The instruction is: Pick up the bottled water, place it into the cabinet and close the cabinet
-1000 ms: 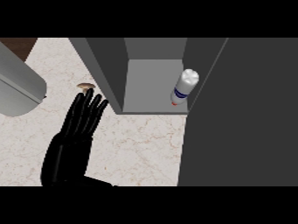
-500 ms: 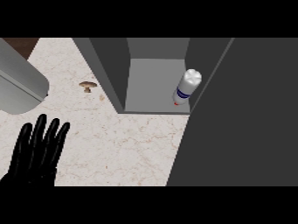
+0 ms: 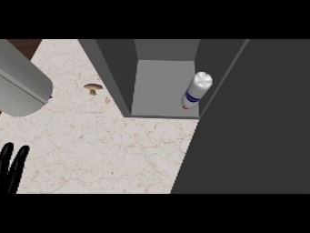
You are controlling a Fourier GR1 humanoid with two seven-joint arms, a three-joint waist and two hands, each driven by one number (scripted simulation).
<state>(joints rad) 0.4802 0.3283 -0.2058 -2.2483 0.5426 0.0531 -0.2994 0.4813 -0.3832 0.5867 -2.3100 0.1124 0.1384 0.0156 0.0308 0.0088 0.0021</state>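
White bottled water (image 3: 196, 90) stands upside down inside the cabinet (image 3: 158, 93), base uppermost; left hand (image 3: 5, 170) straight-fingered.

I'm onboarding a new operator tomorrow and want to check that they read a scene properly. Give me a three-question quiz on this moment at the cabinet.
1. True or false: the bottled water is already inside the cabinet.
2. What lies on the counter to the left of the cabinet? A) a mushroom B) a spoon C) a plate
3. Fill in: the cabinet door is ____.

Key: 1 true; 2 A; 3 open.
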